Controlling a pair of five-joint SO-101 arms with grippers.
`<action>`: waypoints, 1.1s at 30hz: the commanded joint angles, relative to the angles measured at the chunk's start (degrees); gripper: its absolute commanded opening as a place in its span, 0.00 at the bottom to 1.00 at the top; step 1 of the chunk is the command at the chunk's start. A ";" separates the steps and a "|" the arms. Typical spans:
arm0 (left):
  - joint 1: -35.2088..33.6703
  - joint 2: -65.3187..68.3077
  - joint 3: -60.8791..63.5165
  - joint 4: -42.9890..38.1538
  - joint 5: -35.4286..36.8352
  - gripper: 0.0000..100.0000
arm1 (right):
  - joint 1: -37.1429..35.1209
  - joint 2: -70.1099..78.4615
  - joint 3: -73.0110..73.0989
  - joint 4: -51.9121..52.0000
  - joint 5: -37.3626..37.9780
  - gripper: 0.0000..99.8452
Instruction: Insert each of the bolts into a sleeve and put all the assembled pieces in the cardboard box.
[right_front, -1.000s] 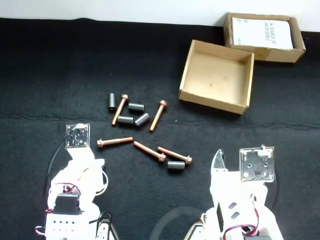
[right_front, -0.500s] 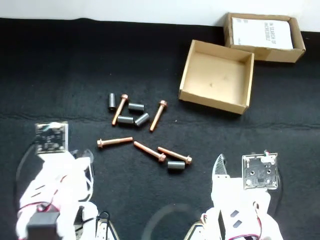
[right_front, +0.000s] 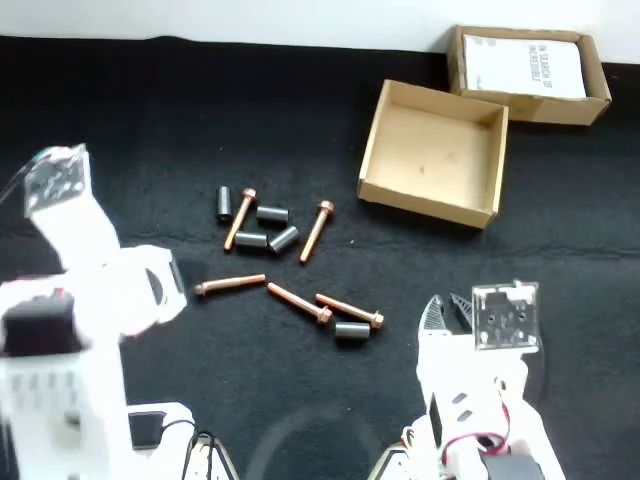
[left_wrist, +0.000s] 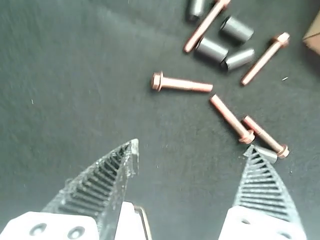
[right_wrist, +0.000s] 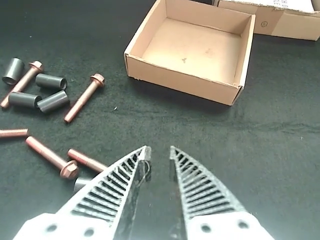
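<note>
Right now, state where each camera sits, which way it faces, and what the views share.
High view: fixed above the table, looking down on the bolts, sleeves and cardboard box; the left arm and right arm show at the near edge.
Left wrist view: on the left arm, looking down past its open left tool at the scattered parts.
Right wrist view: on the right arm, looking over its right tool toward the box.
Shared: both wrist views see the same bolts and sleeves.
</note>
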 joint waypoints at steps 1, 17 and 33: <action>0.57 7.43 -1.45 0.35 0.97 0.33 | 0.57 -0.22 2.33 -4.26 0.44 0.05; 4.88 9.89 1.01 0.18 13.63 0.33 | 1.54 -0.22 16.31 -17.63 9.05 0.62; 2.68 9.89 -4.70 -1.05 16.09 0.33 | -10.42 0.57 16.40 -16.31 -2.81 0.36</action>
